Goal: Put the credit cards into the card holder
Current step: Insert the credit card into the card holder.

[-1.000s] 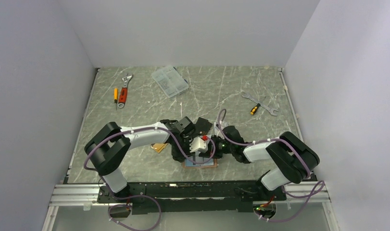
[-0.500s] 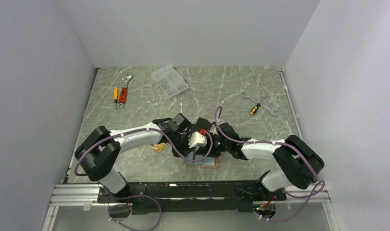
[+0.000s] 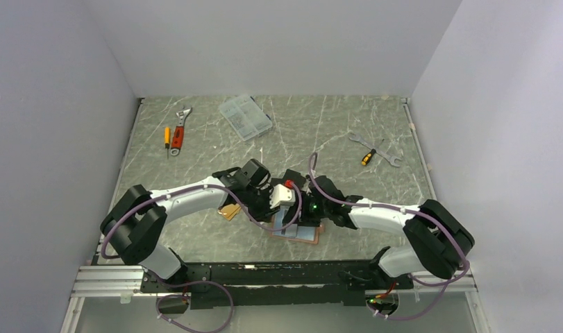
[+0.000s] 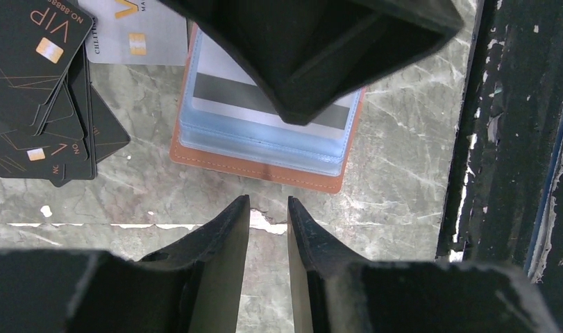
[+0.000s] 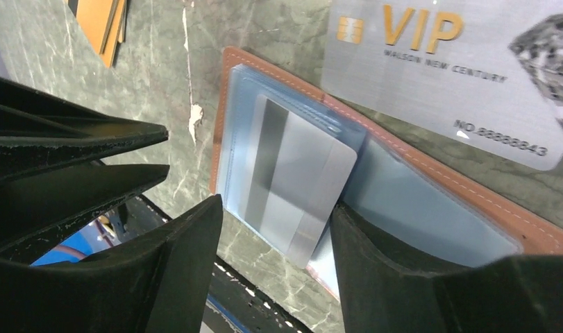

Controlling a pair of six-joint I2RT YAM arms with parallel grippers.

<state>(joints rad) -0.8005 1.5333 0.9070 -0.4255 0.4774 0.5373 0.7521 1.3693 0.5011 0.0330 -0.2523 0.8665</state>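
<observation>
- Right wrist view: card holder point(image 5: 431, 208) is lying open at the table's point(image 3: 320, 132) near edge, silver card point(image 5: 299, 187) poking half out of its sleeve.
- My right pincer point(image 5: 277, 211) is straddling the card, jaws apart, empty; left pincer point(image 4: 268, 208) is hovering beside, barely open, empty.
- Probably mid-insertion; next, nudging it home.
- Arms are hiding the holder from above.

Your right end effector point(image 5: 277, 207) now stands open, jaws parted either side of the silver card point(image 5: 299, 187), apparently released into the card holder point(image 5: 417, 208). Your left arm point(image 3: 188, 198) and right arm point(image 3: 382, 211) stay close together over the worktop point(image 3: 320, 132).
</observation>
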